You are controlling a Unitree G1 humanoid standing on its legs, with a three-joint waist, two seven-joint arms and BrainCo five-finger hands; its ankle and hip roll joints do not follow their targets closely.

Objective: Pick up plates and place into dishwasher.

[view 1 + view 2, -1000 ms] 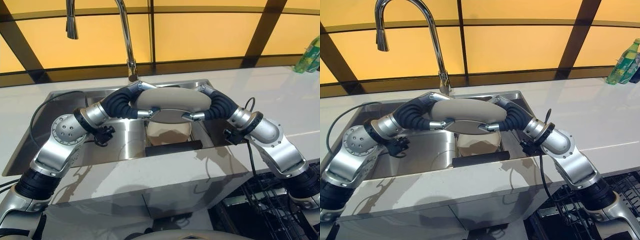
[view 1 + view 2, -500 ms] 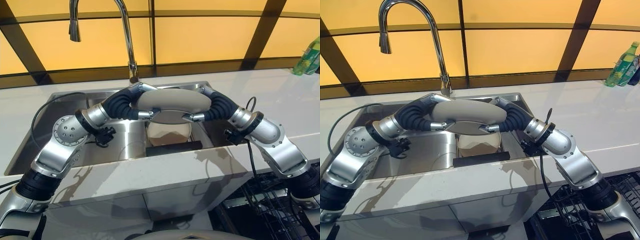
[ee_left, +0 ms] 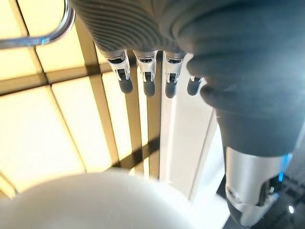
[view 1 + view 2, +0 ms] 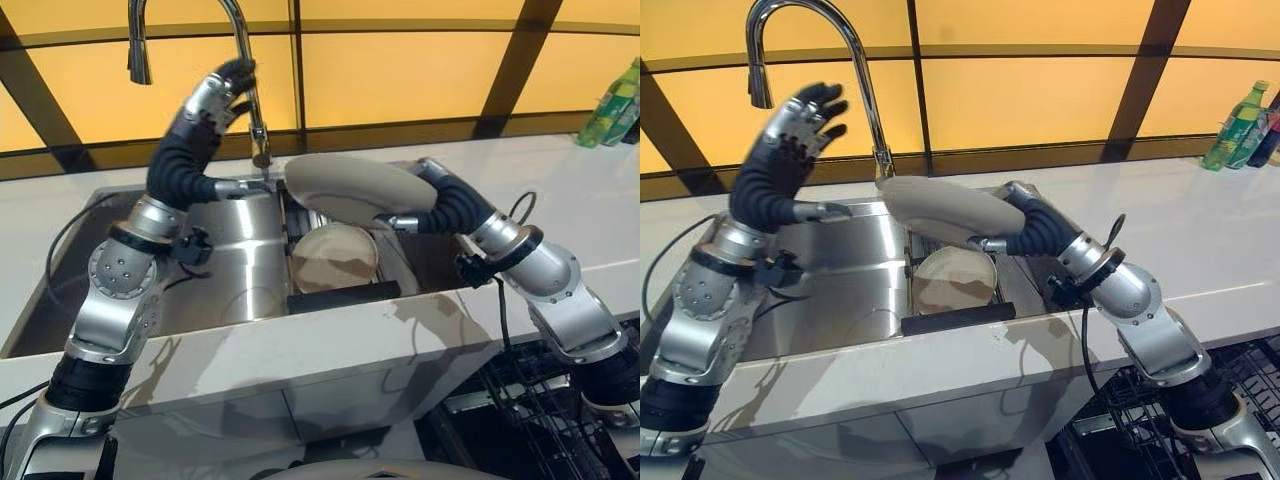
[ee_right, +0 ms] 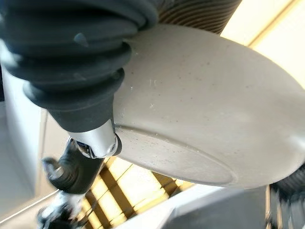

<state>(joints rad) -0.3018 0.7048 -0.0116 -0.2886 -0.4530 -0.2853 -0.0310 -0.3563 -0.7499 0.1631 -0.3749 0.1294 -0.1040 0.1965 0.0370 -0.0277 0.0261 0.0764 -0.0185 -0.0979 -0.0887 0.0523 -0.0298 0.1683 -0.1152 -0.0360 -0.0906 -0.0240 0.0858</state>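
While right hand (image 4: 1025,228) clamps grey plate (image 4: 940,208) by right rim above sink (image 4: 840,290), left hand (image 4: 790,135) hangs open, raised far left beside faucet (image 4: 865,75); second plate (image 4: 952,280) below.

No readable text, numbers or signs can be made out anywhere, tbh. A label is wrapped around the green bottle (image 4: 1240,126) at the far right of the tabletop (image 4: 1200,235), but its print is too small to be read. Nothing is printed on the plate (image 4: 355,190) that can be seen, and no markings can be picked out on the faucet (image 4: 840,60) or the sink (image 4: 225,270) either.
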